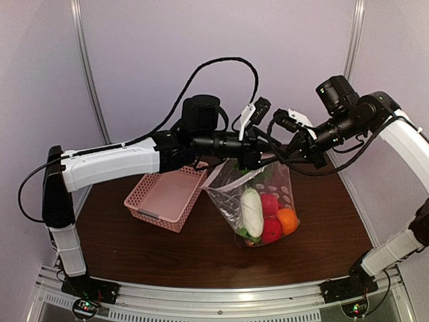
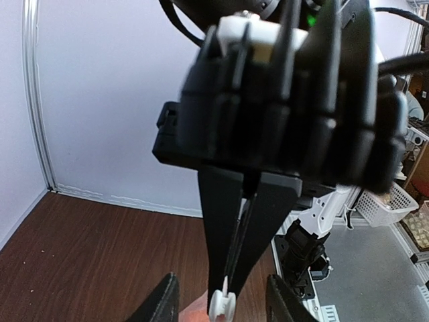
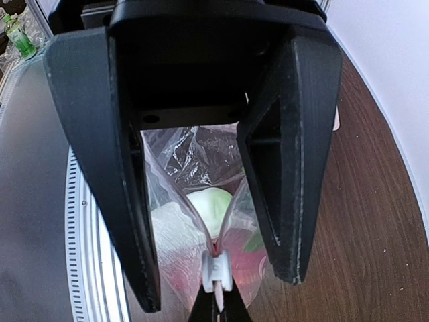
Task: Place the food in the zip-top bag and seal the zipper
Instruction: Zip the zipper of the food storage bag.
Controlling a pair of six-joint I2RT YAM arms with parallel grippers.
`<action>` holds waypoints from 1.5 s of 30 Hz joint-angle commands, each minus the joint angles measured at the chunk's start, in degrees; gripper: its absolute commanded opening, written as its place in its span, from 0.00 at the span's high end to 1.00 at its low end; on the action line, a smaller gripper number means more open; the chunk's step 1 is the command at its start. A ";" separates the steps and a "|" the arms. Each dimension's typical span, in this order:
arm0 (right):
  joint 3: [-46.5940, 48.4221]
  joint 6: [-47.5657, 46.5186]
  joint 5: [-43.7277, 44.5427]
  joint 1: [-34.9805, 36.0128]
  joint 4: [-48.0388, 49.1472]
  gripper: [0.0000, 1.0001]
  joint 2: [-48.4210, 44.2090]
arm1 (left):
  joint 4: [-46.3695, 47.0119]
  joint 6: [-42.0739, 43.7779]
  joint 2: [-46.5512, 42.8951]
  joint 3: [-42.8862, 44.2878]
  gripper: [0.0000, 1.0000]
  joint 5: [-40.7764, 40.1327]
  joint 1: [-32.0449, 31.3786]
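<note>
The clear zip-top bag (image 1: 228, 198) hangs above the table between both grippers. It holds a white radish (image 1: 252, 213), two red pieces (image 1: 270, 230) and an orange one (image 1: 287, 220); other food is hidden. My left gripper (image 1: 263, 159) is part open at the zipper strip beside its white slider (image 2: 221, 306). In the left wrist view my right gripper's fingers (image 2: 224, 221) meet just above the slider. My right gripper (image 3: 216, 290) is shut, its fingers (image 3: 127, 201) together at the slider (image 3: 217, 272). The mouth gapes beyond the slider, showing the radish (image 3: 211, 204).
The pink lattice basket (image 1: 164, 198) stands on the brown table left of the bag, under the left arm. Walls close the back and sides. A metal rail (image 1: 221, 295) runs along the near edge. A white basket (image 2: 389, 204) sits off the table.
</note>
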 commanded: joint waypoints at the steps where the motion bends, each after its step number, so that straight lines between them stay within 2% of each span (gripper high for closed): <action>1: -0.59 0.91 0.15 0.44 0.92 1.00 -1.41 | -2.88 1.44 1.26 2.25 0.56 0.91 -0.18; 9: -0.81 1.17 0.22 0.44 1.31 1.00 -1.41 | -4.12 1.99 1.32 2.73 0.66 0.66 -0.18; 18: -1.11 1.17 0.22 0.44 1.51 1.00 -1.73 | -7.11 2.75 1.85 3.26 0.66 0.56 -0.19; 21: -1.15 1.17 0.26 0.44 1.53 1.00 -1.72 | -7.73 2.87 2.27 3.90 0.72 0.88 -0.23; 32: -1.86 1.09 1.00 0.44 1.86 1.00 -2.14 | -8.01 2.84 2.88 4.31 0.80 1.40 -0.18; 40: -2.73 1.00 1.74 0.44 2.38 1.00 -2.38 | -8.31 2.96 2.85 4.16 0.95 2.44 -0.12; 45: -3.71 1.22 3.07 0.44 3.86 1.00 -3.43 | -9.19 3.13 2.83 4.16 0.98 2.48 0.11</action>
